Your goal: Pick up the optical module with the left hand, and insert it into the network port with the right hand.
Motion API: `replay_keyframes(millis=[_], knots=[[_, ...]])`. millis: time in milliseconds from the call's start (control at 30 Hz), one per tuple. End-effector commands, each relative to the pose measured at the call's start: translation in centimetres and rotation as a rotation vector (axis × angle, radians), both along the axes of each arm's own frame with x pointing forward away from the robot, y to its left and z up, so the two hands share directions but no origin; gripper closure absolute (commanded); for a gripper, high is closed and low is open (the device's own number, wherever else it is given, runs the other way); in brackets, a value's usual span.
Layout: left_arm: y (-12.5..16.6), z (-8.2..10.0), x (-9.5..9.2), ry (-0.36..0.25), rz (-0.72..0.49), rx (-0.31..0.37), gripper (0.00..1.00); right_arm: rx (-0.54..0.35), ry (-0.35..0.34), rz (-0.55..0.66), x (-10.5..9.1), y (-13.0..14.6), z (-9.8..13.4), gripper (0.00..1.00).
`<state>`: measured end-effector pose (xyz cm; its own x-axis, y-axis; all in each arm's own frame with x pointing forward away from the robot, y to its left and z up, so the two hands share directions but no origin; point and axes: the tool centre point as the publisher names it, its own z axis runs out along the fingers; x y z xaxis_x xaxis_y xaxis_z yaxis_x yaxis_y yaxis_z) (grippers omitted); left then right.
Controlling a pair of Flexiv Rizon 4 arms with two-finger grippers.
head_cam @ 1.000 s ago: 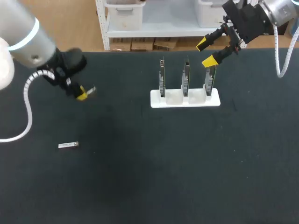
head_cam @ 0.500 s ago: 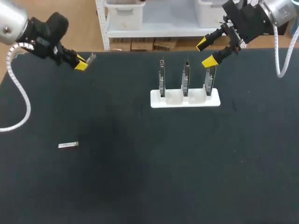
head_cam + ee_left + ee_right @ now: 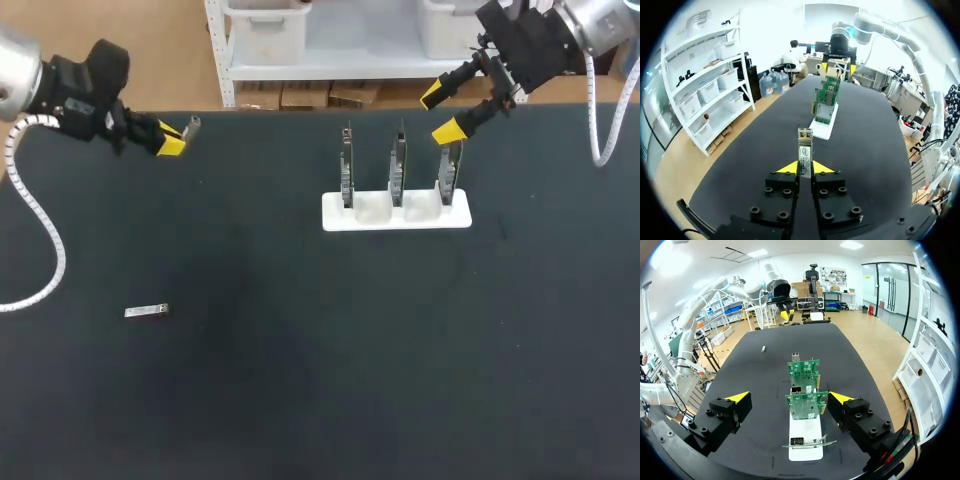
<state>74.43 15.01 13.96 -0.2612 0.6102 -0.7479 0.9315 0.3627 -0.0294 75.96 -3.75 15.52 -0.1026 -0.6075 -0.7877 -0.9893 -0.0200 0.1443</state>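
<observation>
Handover geometry governs the coming move: the optical module (image 3: 804, 150) is held by its rear end in the left pincer (image 3: 804, 168), whose yellow tips are closed on it from both sides, so most of its length juts straight ahead of the fingers. In the head view this pincer hangs at about 10 o'clock over the tabletop (image 3: 320, 400), near the far edge, and the module's long axis points toward roughly 2 o'clock. The right pincer (image 3: 444, 112) is wide open and grips nothing. It hovers at about 1 o'clock, just above the rightmost of three network cards (image 3: 398, 165) standing upright in a white stand (image 3: 396, 214). From the module, that open pincer lies well apart toward 3 o'clock, so the free end is aimed only loosely its way. The right arm is plainly the nearer to the cards, and the module likely has to travel across to it before any insertion. The port openings are too small to make out here. A second module (image 3: 146, 311) lies flat at 8 o'clock, its length running 3 to 9, well apart from both arms
</observation>
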Motion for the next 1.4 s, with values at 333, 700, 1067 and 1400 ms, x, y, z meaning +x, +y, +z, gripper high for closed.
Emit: replay_keyframes(millis=[333, 700, 1067, 1400], knots=[[-11.1, 6.0, 2.5, -0.099, -0.28, -0.354, 1.0, 0.0, -0.004, -0.004, -0.2, 0.0, 0.0, 0.0], [-15.7, 8.0, 0.9, -0.092, -0.394, -0.482, 1.0, 0.0, -0.004, -0.004, -0.2, 0.0, 0.0, 0.0], [-13.0, 6.9, 0.6, -0.114, -0.329, -0.423, 1.0, 0.0, -0.004, -0.004, -0.2, 0.0, 0.0, 0.0], [-15.1, 8.5, 0.9, -0.183, -0.315, -0.475, 1.0, 0.0, -0.004, -0.004, -0.2, 0.0, 0.0, 0.0]])
